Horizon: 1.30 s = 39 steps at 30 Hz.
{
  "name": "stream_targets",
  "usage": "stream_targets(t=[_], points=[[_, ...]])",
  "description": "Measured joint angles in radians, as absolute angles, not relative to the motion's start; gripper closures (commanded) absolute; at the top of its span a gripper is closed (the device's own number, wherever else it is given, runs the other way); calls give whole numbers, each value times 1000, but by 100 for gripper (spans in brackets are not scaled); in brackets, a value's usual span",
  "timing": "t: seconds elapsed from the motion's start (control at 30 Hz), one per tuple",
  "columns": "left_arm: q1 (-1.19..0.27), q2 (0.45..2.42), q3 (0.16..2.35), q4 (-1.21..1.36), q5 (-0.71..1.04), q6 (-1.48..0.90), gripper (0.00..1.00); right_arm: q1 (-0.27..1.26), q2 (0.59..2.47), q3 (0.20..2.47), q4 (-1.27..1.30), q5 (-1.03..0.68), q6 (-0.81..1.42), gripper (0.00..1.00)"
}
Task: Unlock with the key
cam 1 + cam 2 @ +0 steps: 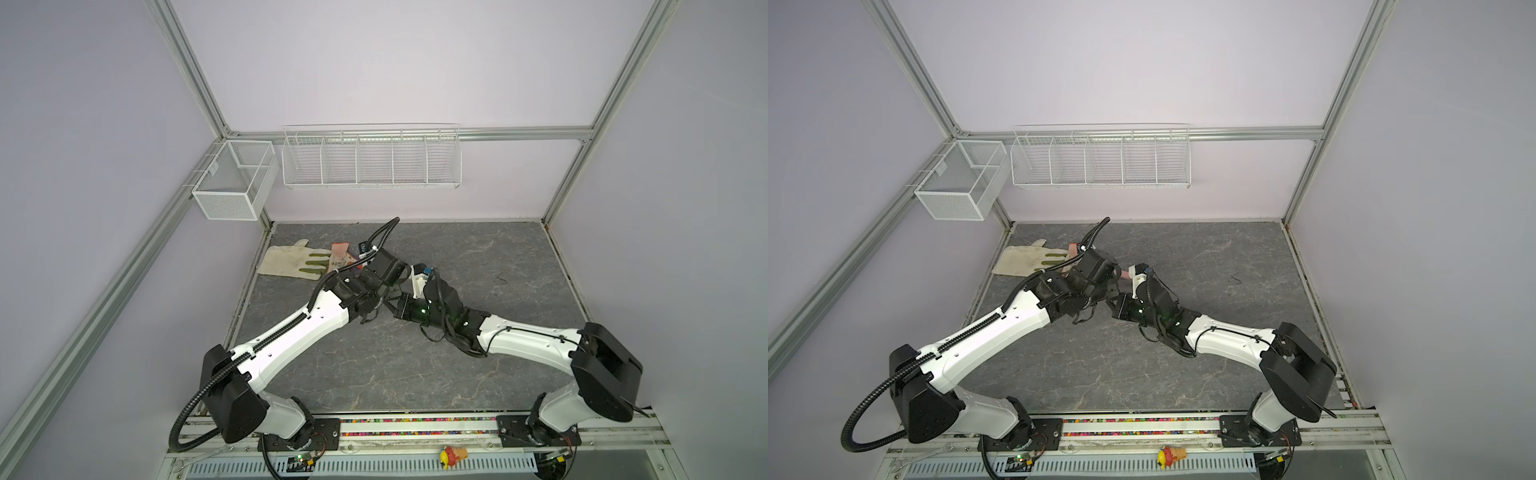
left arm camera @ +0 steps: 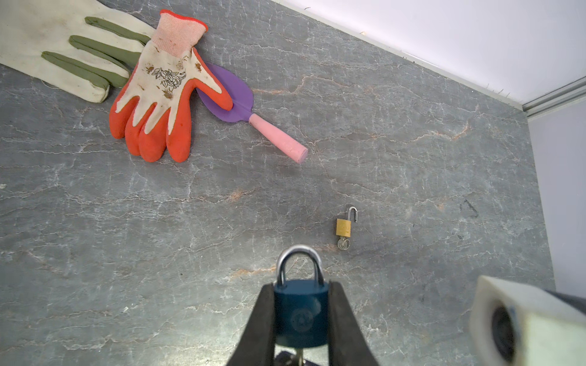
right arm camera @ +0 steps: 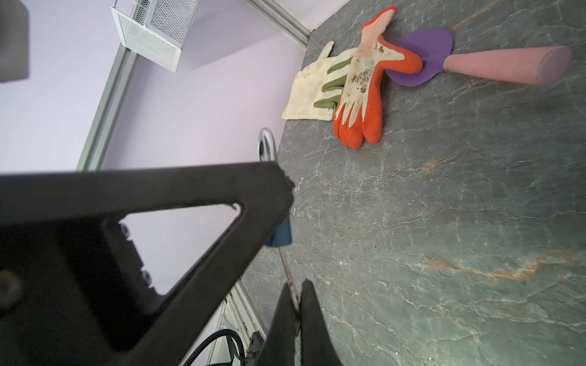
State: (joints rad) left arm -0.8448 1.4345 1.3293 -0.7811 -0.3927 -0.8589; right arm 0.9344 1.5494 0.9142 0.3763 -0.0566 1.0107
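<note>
My left pincer (image 2: 300, 286) squeezes the blue lock (image 2: 300, 317), with one finger on each side of its body. The silver loop (image 2: 299, 263) sticks out past the tips. It looks shut, with both ends down in the body.

My right pincer (image 3: 295, 296) is pinched tight on the key (image 3: 286, 269). The key's thin end runs from those tips into the bottom of the blue lock, so the lock sits just past the right pincer.

Both are held above the table (image 2: 412, 142). A small gold lock (image 2: 344, 226) lies on the table, apart from them, with its loop popped open.
</note>
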Motion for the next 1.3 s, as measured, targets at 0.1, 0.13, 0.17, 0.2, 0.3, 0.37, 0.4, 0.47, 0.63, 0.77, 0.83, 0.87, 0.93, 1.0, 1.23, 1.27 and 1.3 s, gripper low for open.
stream_targets(t=[0.1, 0.13, 0.17, 0.2, 0.3, 0.37, 0.4, 0.47, 0.63, 0.77, 0.83, 0.87, 0.93, 1.0, 1.23, 1.27, 1.3], points=[[-845, 1435, 1328, -778, -393, -859, 100, 933, 1549, 914, 376, -59, 1011, 94], [-845, 1435, 1327, -775, -392, -859, 100, 932, 1549, 914, 376, -61, 1011, 94], [-845, 1435, 1326, -773, -393, -859, 100, 931, 1549, 914, 376, -61, 1012, 94], [-845, 1436, 1325, -773, -393, -859, 100, 931, 1548, 914, 376, -61, 1012, 94], [-845, 1443, 1325, -772, -393, -859, 100, 931, 1545, 914, 376, -68, 1015, 94], [-845, 1446, 1325, -771, -393, -859, 100, 930, 1541, 913, 374, -68, 1022, 94], [-845, 1446, 1325, -771, -393, -859, 100, 929, 1540, 912, 374, -68, 1025, 94], [-845, 1446, 1325, -769, -394, -859, 100, 924, 1539, 910, 378, -73, 1041, 94], [-847, 1446, 1325, -763, -397, -860, 100, 916, 1539, 910, 383, -92, 1078, 94], [-847, 1444, 1318, -754, -397, -861, 100, 913, 1539, 910, 382, -99, 1100, 94], [-847, 1444, 1317, -752, -396, -861, 100, 912, 1539, 910, 384, -102, 1105, 94], [-847, 1443, 1316, -749, -396, -863, 100, 911, 1539, 910, 385, -102, 1108, 94], [-847, 1442, 1311, -739, -394, -865, 100, 911, 1539, 910, 385, -102, 1111, 94], [-847, 1438, 1305, -734, -392, -868, 100, 911, 1539, 910, 385, -103, 1111, 94], [-847, 1436, 1304, -734, -396, -871, 100, 911, 1539, 910, 385, -105, 1110, 94], [-847, 1436, 1304, -734, -397, -871, 100, 911, 1539, 910, 385, -105, 1110, 94], [-847, 1435, 1304, -734, -397, -871, 100, 911, 1539, 910, 385, -105, 1109, 94]])
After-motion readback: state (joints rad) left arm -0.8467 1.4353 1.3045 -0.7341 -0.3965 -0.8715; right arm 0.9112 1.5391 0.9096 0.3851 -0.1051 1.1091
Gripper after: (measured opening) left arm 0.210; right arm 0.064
